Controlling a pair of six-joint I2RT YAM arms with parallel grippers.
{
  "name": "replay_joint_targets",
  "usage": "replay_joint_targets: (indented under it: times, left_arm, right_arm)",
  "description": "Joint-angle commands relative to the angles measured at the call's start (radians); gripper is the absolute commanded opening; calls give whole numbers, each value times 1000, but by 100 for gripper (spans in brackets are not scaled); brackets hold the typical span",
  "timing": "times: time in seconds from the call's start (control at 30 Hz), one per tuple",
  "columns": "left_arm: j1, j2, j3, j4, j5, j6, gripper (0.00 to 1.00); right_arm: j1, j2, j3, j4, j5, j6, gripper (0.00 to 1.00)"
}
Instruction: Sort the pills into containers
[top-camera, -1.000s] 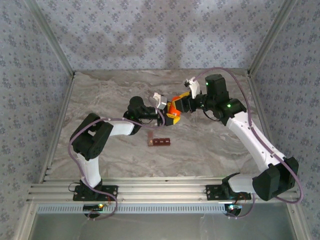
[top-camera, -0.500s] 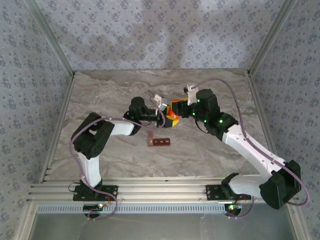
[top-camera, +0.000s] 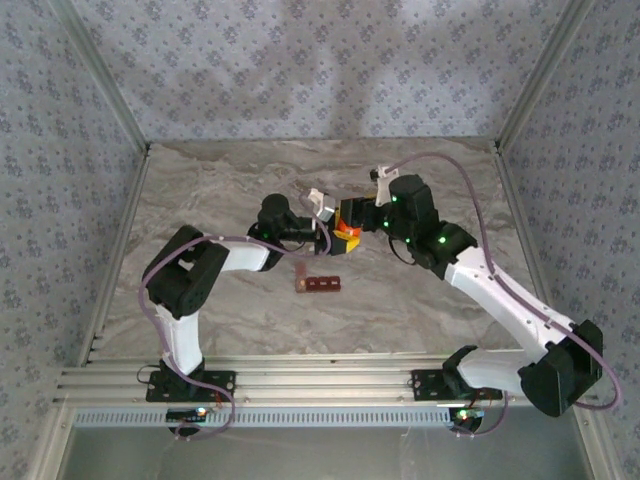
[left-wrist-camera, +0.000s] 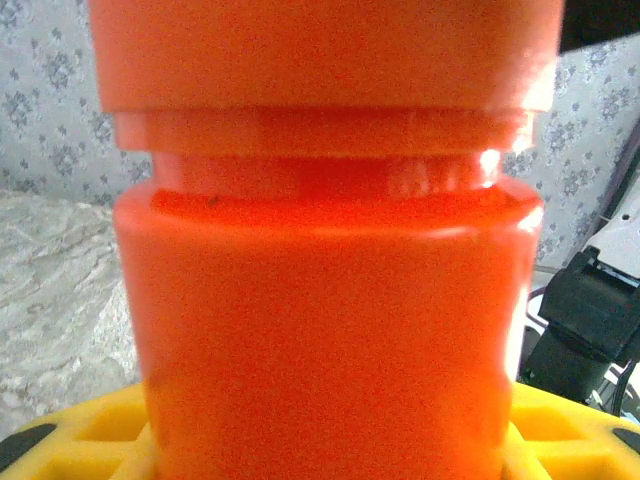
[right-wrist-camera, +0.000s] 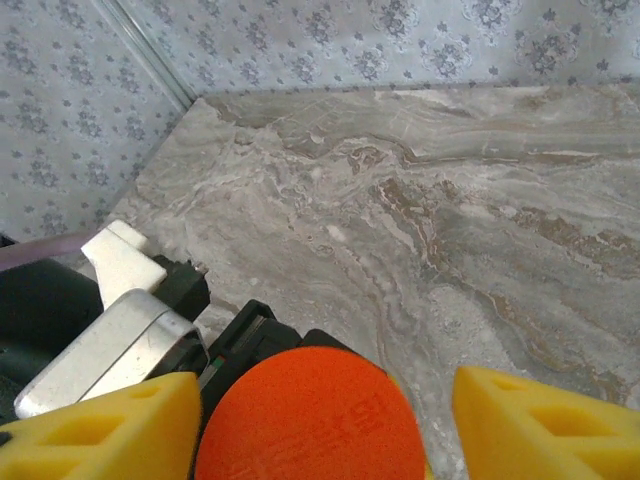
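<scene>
Orange bottle was clamped in the left gripper at mid-table. Right gripper straddled its cap, yellow fingers spread apart. Containers lay on the marble, nearer the arm bases, beside the left forearm.

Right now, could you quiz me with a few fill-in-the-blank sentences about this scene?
1. The left gripper holds a pill bottle coloured ____.
2. The fingers of the right gripper stand apart on either side of the bottle's ____.
3. The dark strip of containers lies on the marble ____.
Missing words: orange; cap; table.
</scene>
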Motion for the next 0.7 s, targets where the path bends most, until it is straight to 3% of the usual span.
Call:
replay_joint_targets:
  times: [0.0, 0.13, 0.33, 0.67]
  left_arm:
    - [-8, -25, 31, 73, 17, -4, 0]
    - [-6, -25, 29, 70, 20, -2, 0]
    - [-7, -29, 29, 53, 23, 8, 0]
    - [-8, -23, 38, 48, 26, 7, 0]
  right_arm:
    - [-42, -67, 61, -67, -131, -35, 77]
    - [-98, -120, 45, -94, -259, -112, 83]
    - [-214, -77, 60, -99, -461, -268, 82]
    - [-206, 43, 155, -154, -521, -365, 77]
